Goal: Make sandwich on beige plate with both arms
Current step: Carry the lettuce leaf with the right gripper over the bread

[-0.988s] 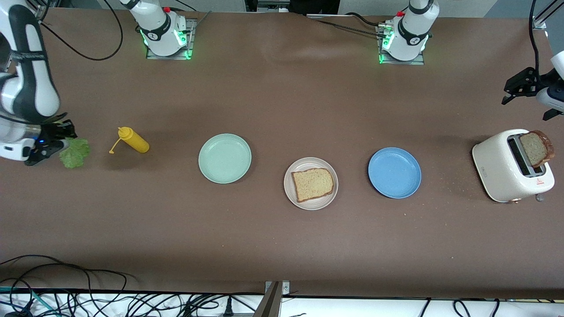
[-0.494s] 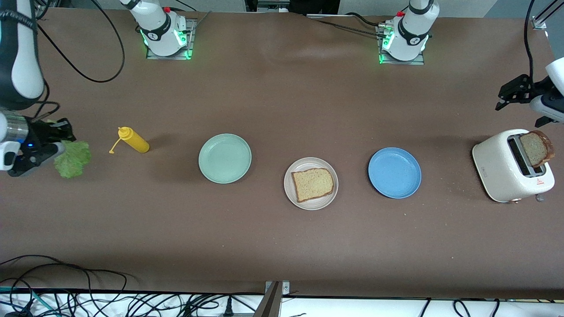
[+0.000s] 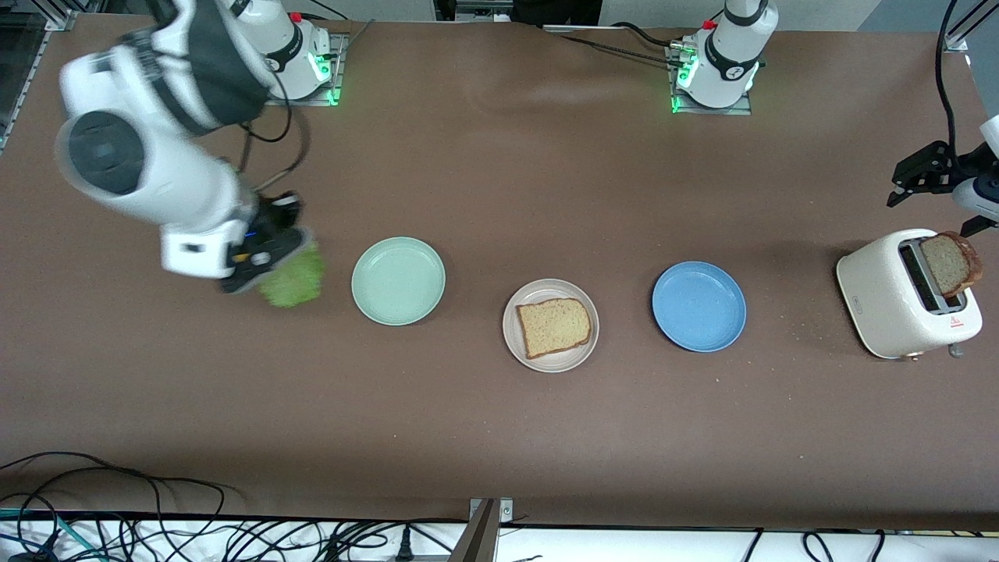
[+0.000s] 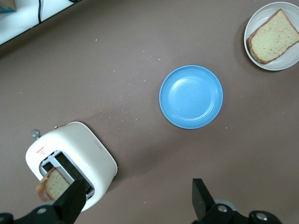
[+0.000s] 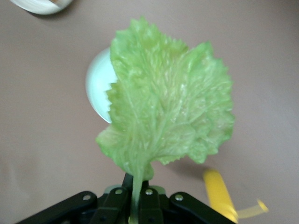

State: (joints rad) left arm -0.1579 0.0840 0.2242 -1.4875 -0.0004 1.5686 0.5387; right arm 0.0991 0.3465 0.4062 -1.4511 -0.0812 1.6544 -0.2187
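One bread slice (image 3: 552,325) lies on the beige plate (image 3: 551,364) at mid-table; both show in the left wrist view, bread (image 4: 272,36) on plate (image 4: 286,63). A second slice (image 3: 949,262) stands in the white toaster (image 3: 882,298) at the left arm's end, also in the left wrist view (image 4: 53,185). My right gripper (image 3: 269,251) is shut on the stem of the green lettuce leaf (image 3: 293,279), in the air beside the mint-green plate (image 3: 398,281). The leaf (image 5: 168,107) hangs from the right gripper (image 5: 137,186). My left gripper (image 3: 917,165) is open and empty above the toaster (image 4: 77,156).
A blue plate (image 3: 698,306) lies between the beige plate and the toaster, also in the left wrist view (image 4: 191,96). A yellow squeeze bottle (image 5: 219,193) lies on the table under the right gripper, hidden in the front view. Cables hang along the table's near edge.
The right arm has lifted the lettuce from the right arm's end of the table and carried it toward the mint-green plate, over the yellow bottle. The left gripper has shifted only slightly.
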